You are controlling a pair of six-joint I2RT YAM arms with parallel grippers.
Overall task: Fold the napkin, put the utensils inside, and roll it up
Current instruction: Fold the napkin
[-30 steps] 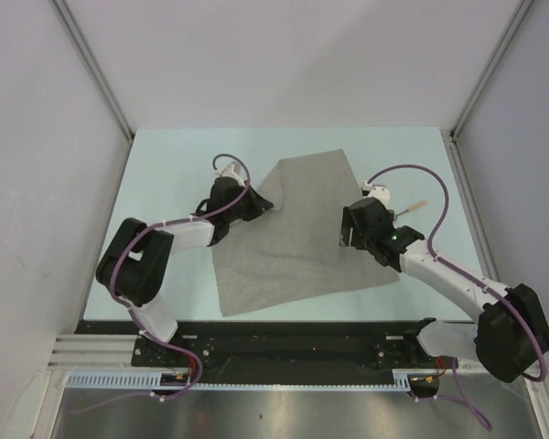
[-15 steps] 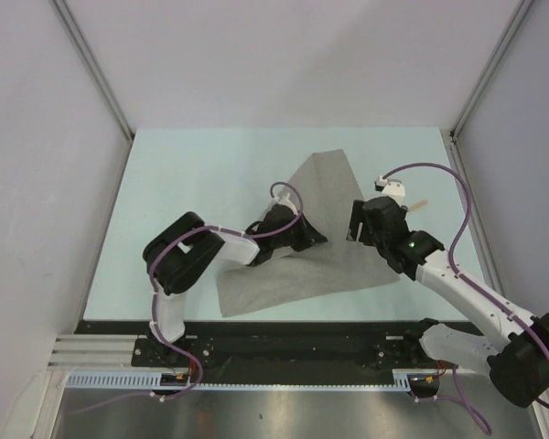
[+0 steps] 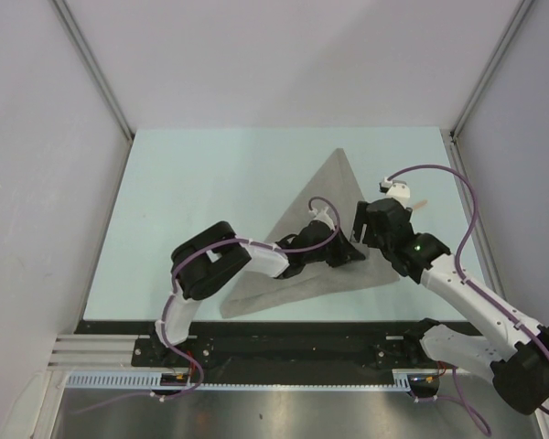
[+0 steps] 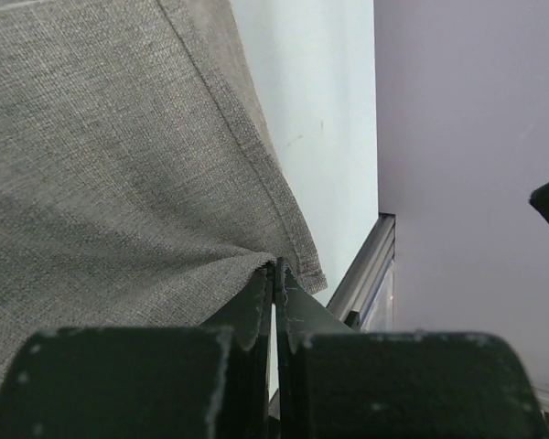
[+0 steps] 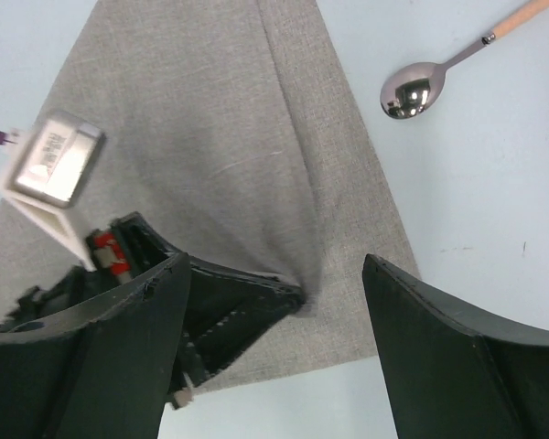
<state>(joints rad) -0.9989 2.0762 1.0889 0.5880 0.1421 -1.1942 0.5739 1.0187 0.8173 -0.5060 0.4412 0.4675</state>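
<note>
The light-grey napkin (image 3: 320,197) lies doubled over into a triangle on the pale table, its tip pointing away. My left gripper (image 3: 352,256) is shut on a napkin corner (image 4: 273,265) and holds it just above the cloth's right-hand part. My right gripper (image 3: 359,229) hovers open right over it, and the left gripper's fingers (image 5: 256,306) show between its own wide-spread fingertips (image 5: 169,274). A spoon (image 5: 414,91) with a wooden handle lies on the table beyond the napkin's right edge; the right wrist mostly hides the spoon (image 3: 423,203) in the top view.
The pale blue-green table (image 3: 192,183) is walled by grey panels on three sides, with metal posts (image 3: 101,82) at the back corners. The black rail (image 3: 293,338) carrying both arm bases runs along the near edge.
My left gripper has carried the napkin's left corner across to the right, folding the cloth into a triangle. My right arm has shifted slightly right and away, still open.
</note>
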